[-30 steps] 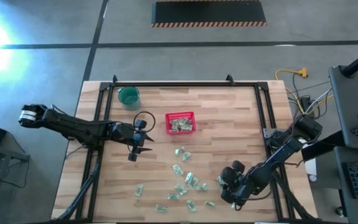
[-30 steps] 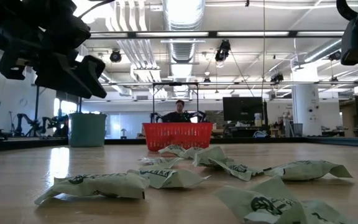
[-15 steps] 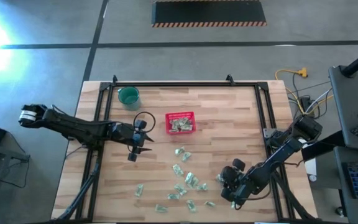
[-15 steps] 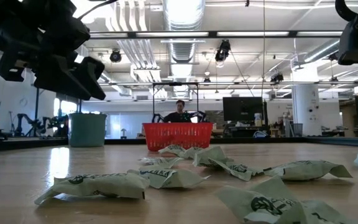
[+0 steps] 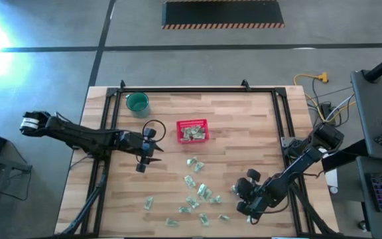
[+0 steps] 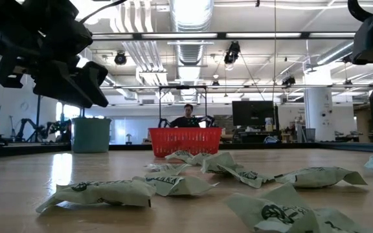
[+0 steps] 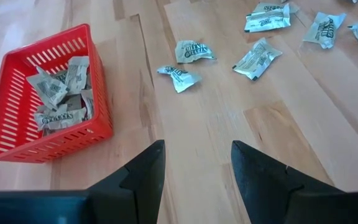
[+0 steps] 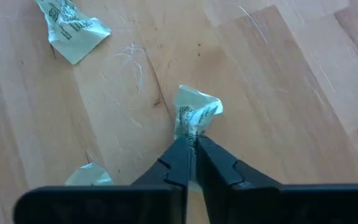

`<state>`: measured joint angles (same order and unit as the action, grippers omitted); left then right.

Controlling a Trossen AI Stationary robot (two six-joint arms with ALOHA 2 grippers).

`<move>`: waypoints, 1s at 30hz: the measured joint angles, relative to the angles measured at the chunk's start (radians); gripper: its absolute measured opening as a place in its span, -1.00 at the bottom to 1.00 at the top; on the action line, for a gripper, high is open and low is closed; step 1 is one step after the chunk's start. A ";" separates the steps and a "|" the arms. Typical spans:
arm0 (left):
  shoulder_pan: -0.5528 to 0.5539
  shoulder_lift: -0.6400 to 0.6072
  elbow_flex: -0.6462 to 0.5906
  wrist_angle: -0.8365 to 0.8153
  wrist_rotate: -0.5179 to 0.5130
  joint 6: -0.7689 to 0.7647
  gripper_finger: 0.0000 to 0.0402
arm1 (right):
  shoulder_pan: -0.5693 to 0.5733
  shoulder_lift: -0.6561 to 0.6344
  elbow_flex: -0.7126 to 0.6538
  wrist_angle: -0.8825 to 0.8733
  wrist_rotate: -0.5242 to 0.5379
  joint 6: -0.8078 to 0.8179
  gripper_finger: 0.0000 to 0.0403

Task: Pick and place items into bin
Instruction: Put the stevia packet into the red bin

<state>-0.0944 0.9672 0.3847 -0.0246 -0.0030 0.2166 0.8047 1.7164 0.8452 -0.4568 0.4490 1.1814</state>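
While our left gripper (image 7: 194, 168) hangs open beside the red basket (image 7: 17, 130), our right gripper (image 8: 192, 149) pinches a green-and-white packet (image 8: 196, 112) on the table (image 8: 278, 74).

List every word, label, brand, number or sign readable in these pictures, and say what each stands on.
None can be read for certain.
Packets on the table: dark print with a round logo, too blurred to read.
Packets in the red basket: the same print, unreadable.
Packet pinched in the right gripper: its dark print is crumpled, unreadable.
Near packets in the low view: round emblem only, no legible letters.
Red basket and teal cup: no lettering visible.
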 joint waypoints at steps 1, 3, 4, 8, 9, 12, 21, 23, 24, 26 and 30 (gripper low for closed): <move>0.000 0.000 0.000 0.000 -0.001 0.000 -0.16 | 0.000 0.000 0.000 0.000 0.006 -0.010 -0.94; 0.000 0.000 0.000 0.001 -0.002 0.000 -0.16 | 0.000 0.000 0.000 0.000 0.035 -0.028 -0.95; 0.000 0.000 0.000 0.002 -0.002 0.000 -0.16 | 0.000 0.000 0.000 0.000 0.054 -0.038 -0.95; 0.000 0.000 0.000 0.016 -0.002 0.000 -0.16 | -0.001 0.000 0.008 0.000 0.148 -0.107 -0.96; 0.000 0.000 0.000 0.020 -0.002 0.000 -0.16 | -0.001 0.000 0.012 0.000 0.183 -0.128 -0.96; 0.000 0.000 0.001 0.023 -0.002 0.000 -0.16 | -0.009 -0.002 0.022 -0.002 0.291 -0.209 -0.96; 0.001 0.000 0.005 0.058 -0.002 0.001 -0.16 | -0.124 -0.014 0.068 -0.008 0.537 -0.528 -0.96; 0.001 0.000 0.005 0.076 -0.002 0.003 -0.16 | -0.171 -0.019 0.080 -0.006 0.541 -0.585 -0.96; 0.001 0.000 0.006 0.080 -0.003 0.008 -0.16 | -0.196 -0.024 0.085 -0.008 0.541 -0.611 -0.96; 0.001 0.000 0.008 0.088 -0.011 0.010 -0.16 | -0.250 -0.033 0.101 -0.006 0.541 -0.658 -0.96; 0.001 0.000 0.008 0.144 -0.060 0.010 -0.16 | -0.353 -0.055 0.138 -0.003 0.541 -0.765 -0.96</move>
<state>-0.0937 0.9672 0.3931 0.1193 -0.0628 0.2268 0.4519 1.6612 0.9831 -0.4599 0.9896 0.4168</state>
